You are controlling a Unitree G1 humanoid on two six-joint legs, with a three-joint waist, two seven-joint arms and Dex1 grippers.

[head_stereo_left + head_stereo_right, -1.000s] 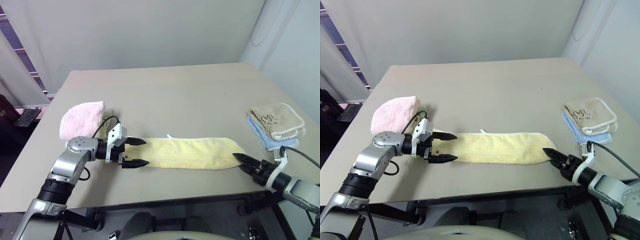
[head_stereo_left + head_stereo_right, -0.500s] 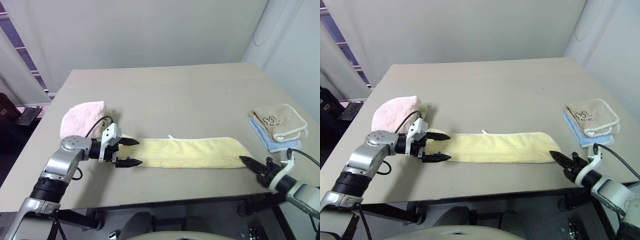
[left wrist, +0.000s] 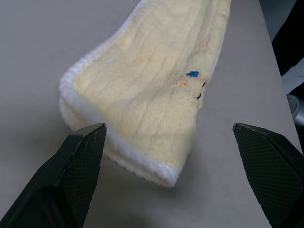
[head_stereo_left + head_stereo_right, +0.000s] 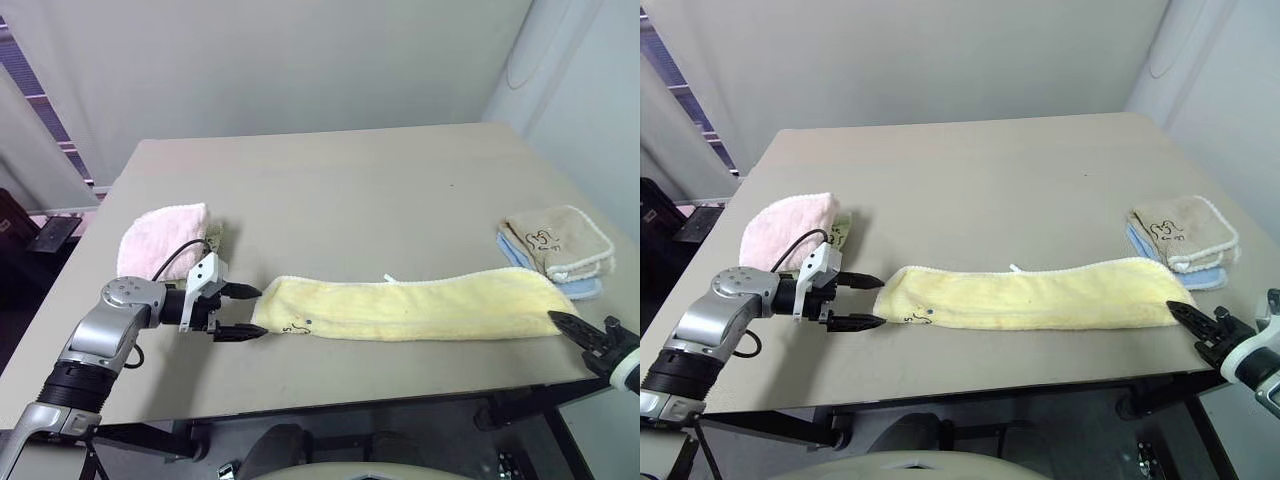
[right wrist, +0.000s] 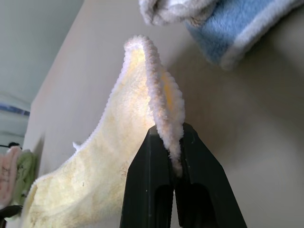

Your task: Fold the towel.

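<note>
Towel (image 4: 410,308): pale yellow, stretched in a long folded strip along the front edge of the table (image 4: 340,190), dark embroidered mark near its left end. Right end pinched and lifted slightly by the right gripper (image 5: 173,156), clamped on the whitish edging near the front right corner. Left gripper (image 4: 240,312) spread wide, holding nothing, fingertips just beside the strip's left end. Pink fluffy towel (image 4: 160,238) folded near the left edge. Beige towel (image 4: 558,240) stacked on a blue cloth (image 4: 580,288) at the right edge, just behind the strip's right end.
</note>
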